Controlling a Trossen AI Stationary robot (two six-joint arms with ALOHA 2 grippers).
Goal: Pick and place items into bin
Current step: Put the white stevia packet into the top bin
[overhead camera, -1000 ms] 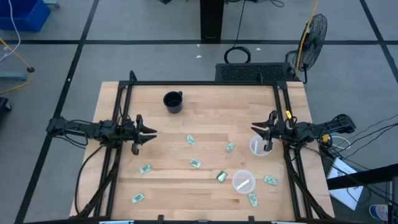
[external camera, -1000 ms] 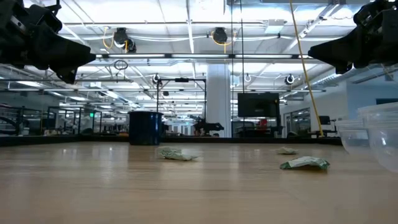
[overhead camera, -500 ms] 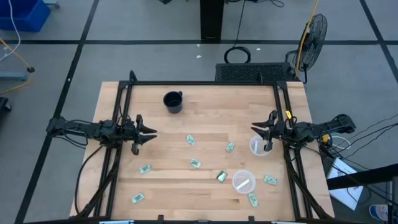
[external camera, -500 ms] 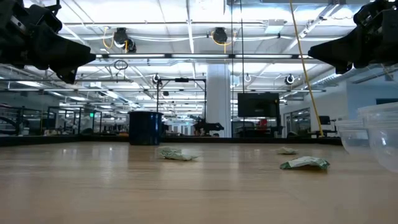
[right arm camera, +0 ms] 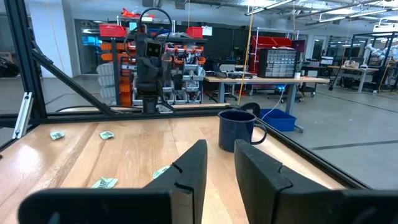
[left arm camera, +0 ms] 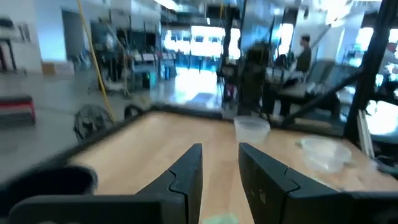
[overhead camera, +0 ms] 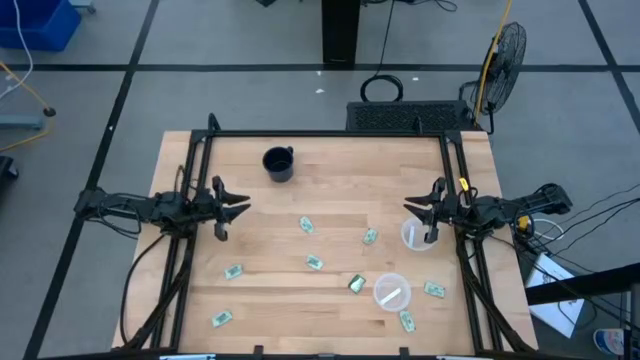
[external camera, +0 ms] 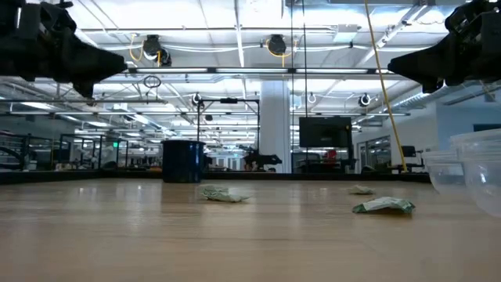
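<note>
Several small pale green and white packets lie flat and scattered on the wooden table: one [overhead camera: 306, 225] near the middle, others [overhead camera: 370, 237], [overhead camera: 314, 262], [overhead camera: 234, 271], [overhead camera: 222, 319], [overhead camera: 433, 289]. Three show in the low view [external camera: 225, 195], [external camera: 383, 206]. My left gripper [overhead camera: 243, 208] [left arm camera: 220, 149] hovers open at the table's left side, above the wood, touching nothing. My right gripper [overhead camera: 408, 208] [right arm camera: 220, 146] hovers open at the right side, beside a clear round tub [overhead camera: 417, 237]. A second clear tub [overhead camera: 391, 291] with something white inside stands nearer the near edge.
A black mug [overhead camera: 279, 163] [right arm camera: 236, 130] stands upright toward the far left of the table. A dark metal frame [overhead camera: 330, 133] runs along the far, left and right edges. Bare wood lies between the two grippers. Beyond the table are desks, shelves and a seated person [left arm camera: 303, 53].
My left gripper has risen a little and shifted slightly toward the far edge, its fingers tipping closer to level; its wrist view is blurred by the motion. The packets, tubs and mug have stayed where they were.
</note>
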